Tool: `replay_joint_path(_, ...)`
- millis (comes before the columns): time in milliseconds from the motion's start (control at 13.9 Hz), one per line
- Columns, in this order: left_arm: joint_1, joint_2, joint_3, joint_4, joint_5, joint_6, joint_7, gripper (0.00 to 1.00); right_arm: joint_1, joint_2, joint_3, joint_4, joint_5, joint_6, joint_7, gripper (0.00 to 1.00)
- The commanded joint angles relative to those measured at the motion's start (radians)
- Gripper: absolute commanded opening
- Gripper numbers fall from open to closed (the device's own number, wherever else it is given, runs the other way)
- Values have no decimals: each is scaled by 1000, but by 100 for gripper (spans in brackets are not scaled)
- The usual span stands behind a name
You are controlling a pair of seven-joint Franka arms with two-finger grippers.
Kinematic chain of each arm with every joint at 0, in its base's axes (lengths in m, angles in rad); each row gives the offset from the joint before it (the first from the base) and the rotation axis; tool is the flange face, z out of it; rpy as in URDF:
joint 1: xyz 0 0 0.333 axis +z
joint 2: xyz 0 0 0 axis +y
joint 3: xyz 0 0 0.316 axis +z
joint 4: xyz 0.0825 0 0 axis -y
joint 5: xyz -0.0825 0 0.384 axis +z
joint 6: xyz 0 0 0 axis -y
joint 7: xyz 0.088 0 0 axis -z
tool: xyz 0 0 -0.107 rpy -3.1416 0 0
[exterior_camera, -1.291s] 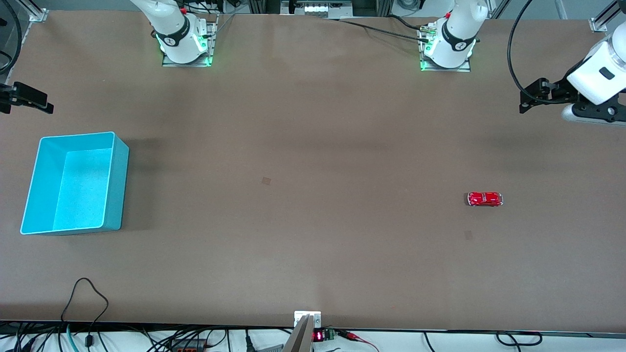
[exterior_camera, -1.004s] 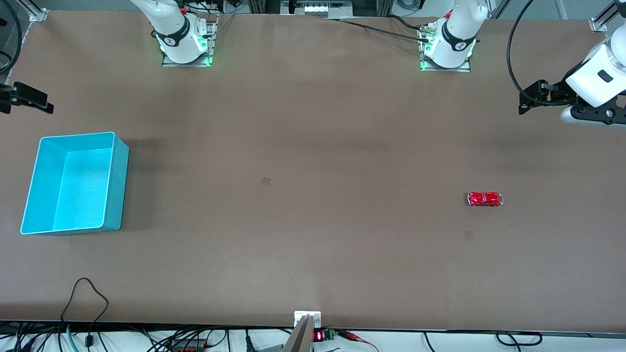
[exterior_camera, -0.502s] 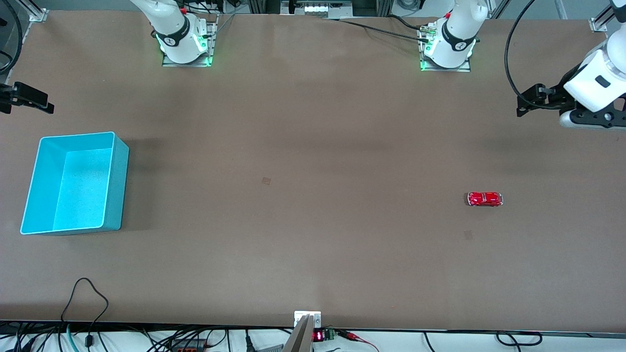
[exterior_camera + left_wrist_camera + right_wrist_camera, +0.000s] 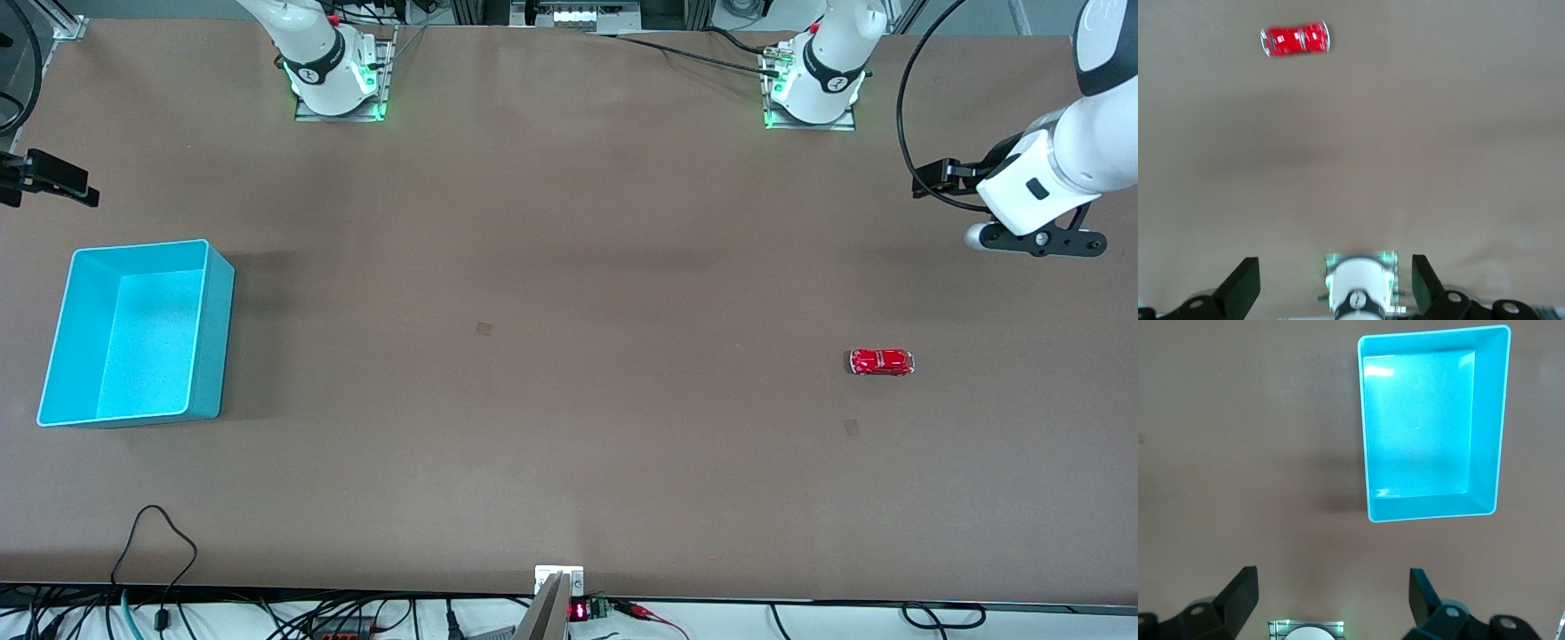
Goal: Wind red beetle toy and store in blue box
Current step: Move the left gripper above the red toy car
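Observation:
The red beetle toy [image 4: 881, 362] stands on the brown table toward the left arm's end; it also shows in the left wrist view [image 4: 1295, 40]. The blue box [image 4: 212, 338] stands empty toward the right arm's end, and shows in the right wrist view [image 4: 1486, 427]. My left gripper [image 4: 1335, 287] is open and empty, up in the air over bare table near the left arm's end, apart from the toy; its hand shows in the front view [image 4: 1036, 227]. My right gripper [image 4: 1331, 607] is open and empty, high up beside the box, mostly outside the front view.
The arms' bases [image 4: 336, 76] [image 4: 813, 84] stand along the table's edge farthest from the front camera. A black cable loop [image 4: 156, 533] lies on the table near the front edge. Wide bare table lies between box and toy.
My left arm has swung its hand in from the table's end toward the toy and lower in the front view. The toy, the box and the right arm have not moved.

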Motion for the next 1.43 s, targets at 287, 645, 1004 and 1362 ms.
replay_joint_path(287,17,82,0,28,1,69,405,100,-1,1,4,9,14,-9,5,100)
replay_joint_path(645,31,90,0,-132,60,389,836,100,1,2,5,9,14,-9,7,100)
replay_joint_path(1004,71,114,5,-356,90,787,1211,100,1,2,5,9,16,-9,7,100)
replay_joint_path(1362,129,277,2,-384,99,985,1408,100,4,5,5,9,16,3,8,100)
